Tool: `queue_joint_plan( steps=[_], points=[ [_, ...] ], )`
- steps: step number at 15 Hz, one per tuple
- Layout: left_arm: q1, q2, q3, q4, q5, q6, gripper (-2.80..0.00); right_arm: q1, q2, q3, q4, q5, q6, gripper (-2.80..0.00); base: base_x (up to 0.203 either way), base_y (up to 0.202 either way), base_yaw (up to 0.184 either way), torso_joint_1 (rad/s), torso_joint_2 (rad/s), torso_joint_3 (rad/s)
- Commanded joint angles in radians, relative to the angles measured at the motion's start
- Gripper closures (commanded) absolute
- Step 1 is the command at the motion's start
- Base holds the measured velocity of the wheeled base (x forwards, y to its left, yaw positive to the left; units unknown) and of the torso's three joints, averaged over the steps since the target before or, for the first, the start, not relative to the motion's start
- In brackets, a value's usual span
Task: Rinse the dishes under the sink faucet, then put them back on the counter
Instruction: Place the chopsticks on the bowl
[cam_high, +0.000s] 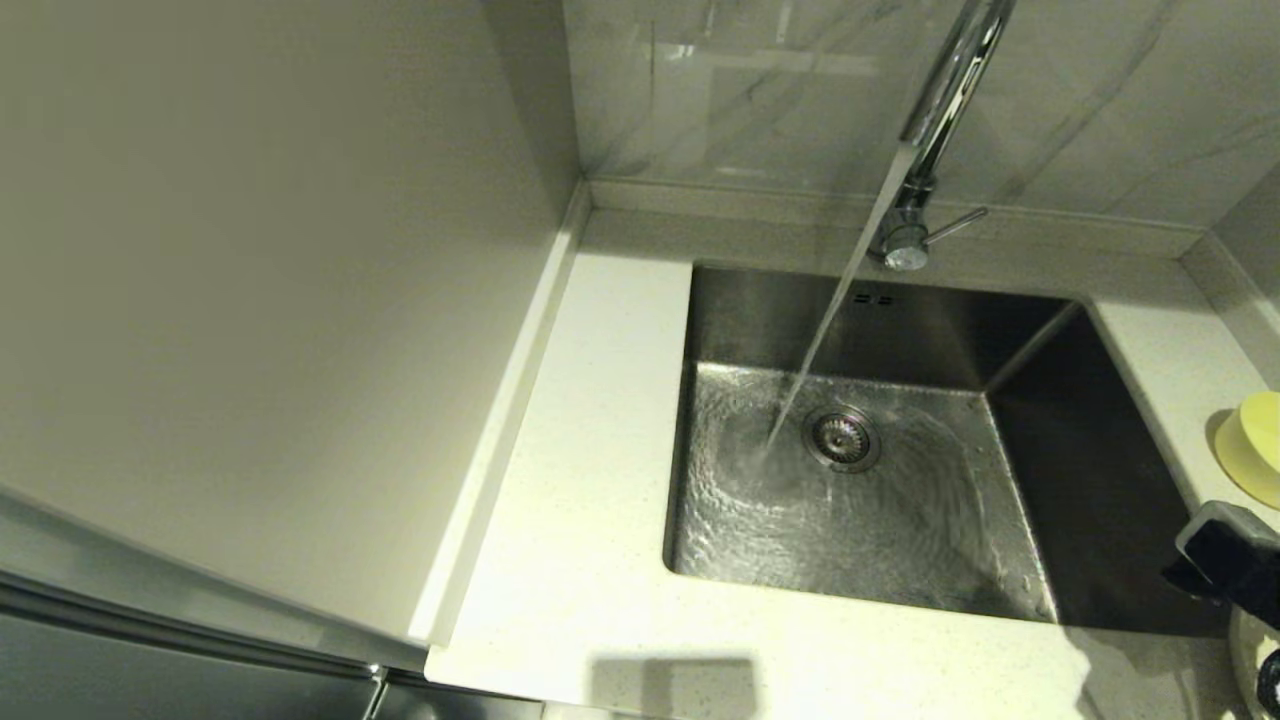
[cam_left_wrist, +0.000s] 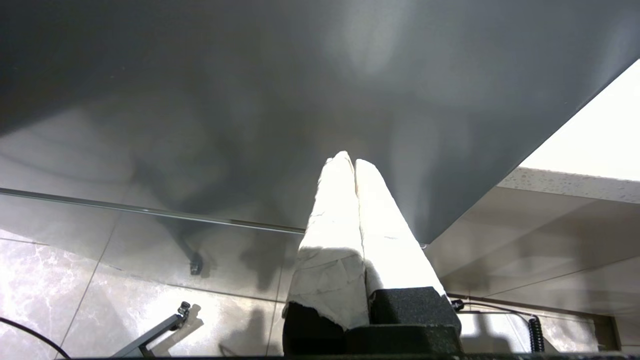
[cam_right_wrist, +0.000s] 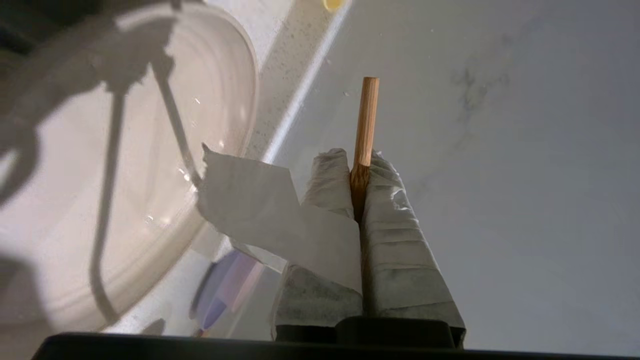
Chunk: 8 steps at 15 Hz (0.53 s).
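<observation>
Dishes wait beside the steel sink (cam_high: 1040, 420): the wide cream-white round plate (cam_right_wrist: 125, 165) lies on the speckled off-white counter (cam_high: 580, 560), the pale yellow round bowl (cam_high: 1255, 445) nearby. Water runs from the chrome faucet (cam_high: 940, 110). The right gripper (cam_right_wrist: 359, 172) pinches a thin wooden chopstick (cam_right_wrist: 365, 125), seemingly rinsed. The left gripper (cam_left_wrist: 350, 165), parked low, is closed and empty.

Shiny chrome faucet (cam_high: 940, 110), brushed steel sink (cam_high: 1090, 470) wet and rippled, smooth speckled stone bench (cam_high: 590, 480), glossy veined marble wall tiles (cam_high: 760, 90), bare wooden chopstick (cam_right_wrist: 366, 125), right gripper (cam_right_wrist: 357, 160) wrapped in wrinkled white tape, glossy cream plate (cam_right_wrist: 220, 100)
</observation>
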Motion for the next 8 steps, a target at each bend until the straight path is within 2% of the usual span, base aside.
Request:
queue_joint_plan(
  steps=[1, 8],
  points=[
    [0.000, -0.002, 0.000, -0.001, 0.000, -0.001, 0.00, 0.004, 0.037, -0.020, -0.005, 0.007, 0.010, 0.00, 0.000, 0.000, 0.000, 0.000, 0.00, 0.000],
    [0.000, -0.002, 0.000, -0.001, 0.000, -0.001, 0.00, 0.022, 0.137, -0.059, -0.005, 0.010, 0.093, 0.00, 0.000, 0.000, 0.000, 0.000, 0.00, 0.000]
  ],
)
